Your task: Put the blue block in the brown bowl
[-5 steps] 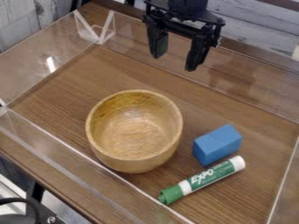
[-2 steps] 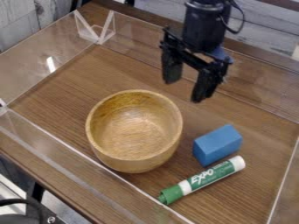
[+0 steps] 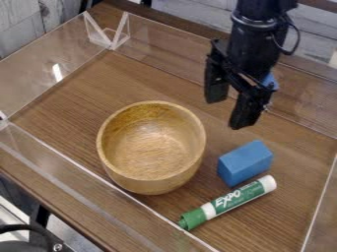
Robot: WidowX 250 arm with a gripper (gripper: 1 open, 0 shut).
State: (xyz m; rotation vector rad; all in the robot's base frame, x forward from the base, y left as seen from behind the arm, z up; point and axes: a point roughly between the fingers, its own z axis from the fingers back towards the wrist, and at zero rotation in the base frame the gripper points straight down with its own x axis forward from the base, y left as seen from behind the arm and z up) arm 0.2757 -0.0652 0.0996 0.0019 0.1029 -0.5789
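Approach to the grasp, seen from the single camera. My tool (image 3: 235, 100) hangs with its two dark fingers spread wide and empty, pointing down at the tabletop (image 3: 132, 79), above and slightly behind the blue block (image 3: 245, 161). The block lies flat on the wood, just right of the brown bowl (image 3: 153, 146) and apart from it, with the green-and-white marker (image 3: 228, 202) lying close along its near side. The bowl is empty.

The step in hand, as I judge it, is lining up over the block before descending. To do it well I would bring the tool toward the camera until the block sits squarely between the fingers, and turn the wrist so they close across the block's shorter sides. The block looks rigid, so a moderate squeeze should do. The nearer finger must come down between block and marker without nudging the marker. After lifting, I must clear the bowl's thick rim before releasing over its centre.
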